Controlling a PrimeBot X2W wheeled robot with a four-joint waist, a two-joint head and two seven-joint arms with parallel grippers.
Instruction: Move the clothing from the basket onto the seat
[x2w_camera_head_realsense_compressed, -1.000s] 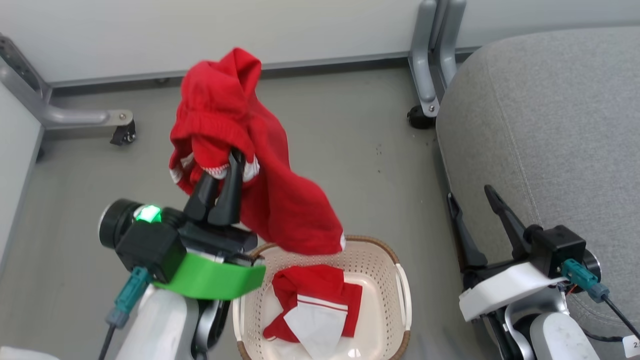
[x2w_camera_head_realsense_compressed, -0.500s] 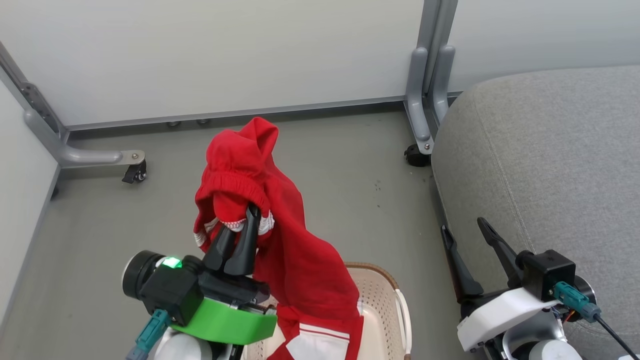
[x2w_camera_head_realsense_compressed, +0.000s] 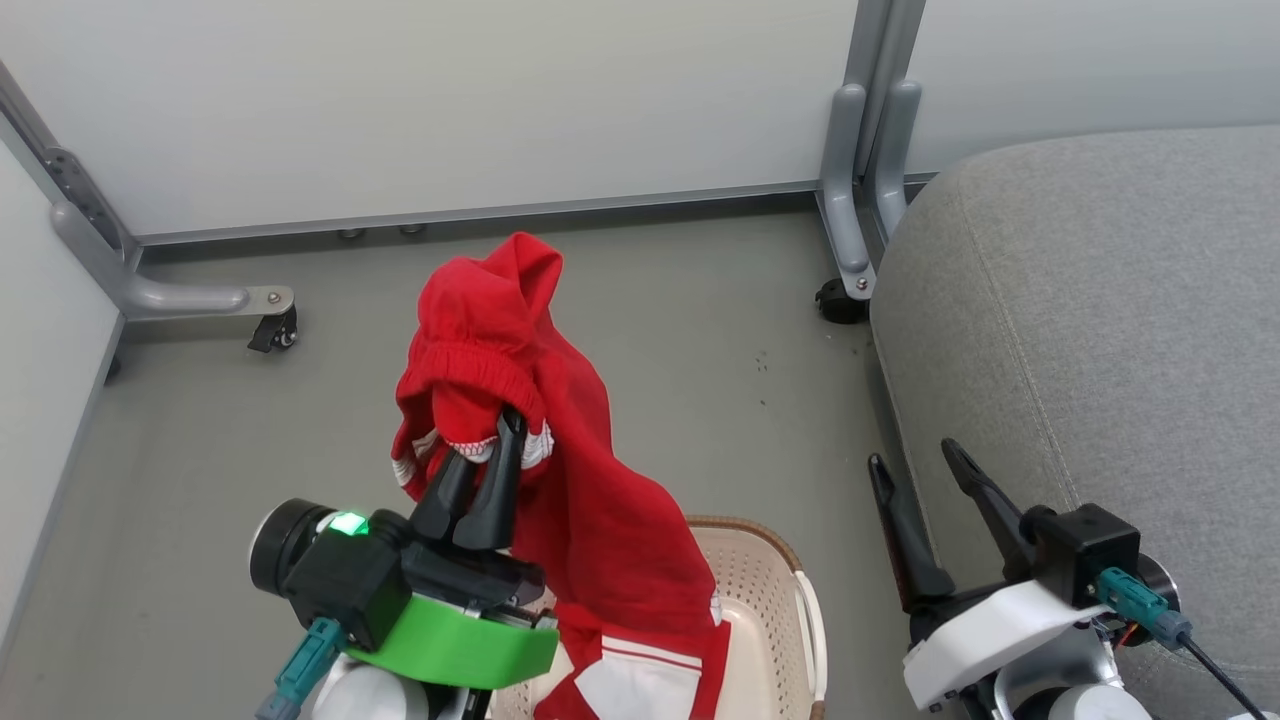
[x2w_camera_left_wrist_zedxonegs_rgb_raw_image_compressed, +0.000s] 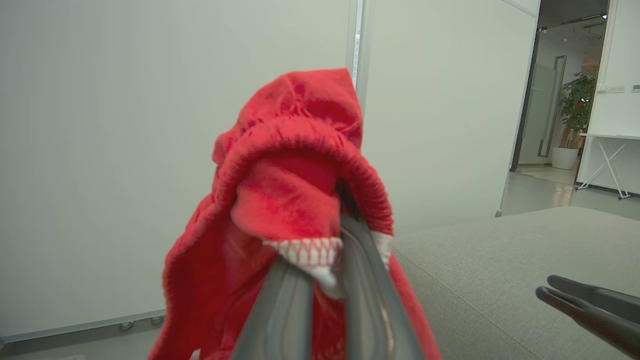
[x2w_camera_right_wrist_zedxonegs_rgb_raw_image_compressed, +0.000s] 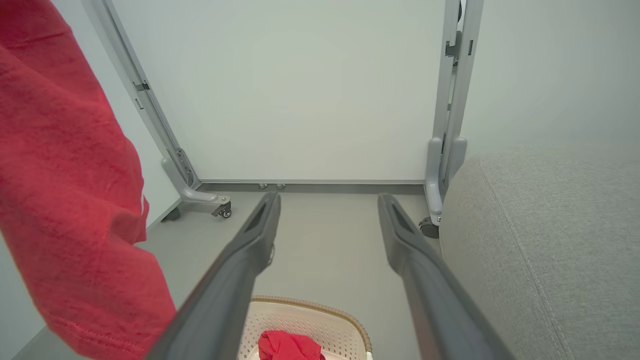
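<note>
My left gripper (x2w_camera_head_realsense_compressed: 507, 428) is shut on a red garment (x2w_camera_head_realsense_compressed: 520, 340) of the clothing, held up over the floor behind the basket (x2w_camera_head_realsense_compressed: 765, 548). Its cloth drapes over the fingers, and its lower end hangs down across the basket's far left side. In the left wrist view the gathered red fabric (x2w_camera_left_wrist_zedxonegs_rgb_raw_image_compressed: 295, 150) caps the shut fingertips (x2w_camera_left_wrist_zedxonegs_rgb_raw_image_compressed: 350, 250). A second red and white garment (x2w_camera_head_realsense_compressed: 640, 685) lies in the basket (x2w_camera_right_wrist_zedxonegs_rgb_raw_image_compressed: 310, 306). My right gripper (x2w_camera_head_realsense_compressed: 914, 455) stands open and empty beside the grey seat (x2w_camera_head_realsense_compressed: 1100, 300), with floor showing between its fingers (x2w_camera_right_wrist_zedxonegs_rgb_raw_image_compressed: 405, 235).
White partition panels stand behind, on grey metal legs with castors at the left (x2w_camera_head_realsense_compressed: 283, 332) and by the seat's corner (x2w_camera_head_realsense_compressed: 838, 300). Grey floor (x2w_camera_head_realsense_compressed: 700, 330) lies between basket, panels and seat.
The head view has tilted up: more wall shows and less of the basket. The left gripper stays shut on the garment, and the right gripper stays open.
</note>
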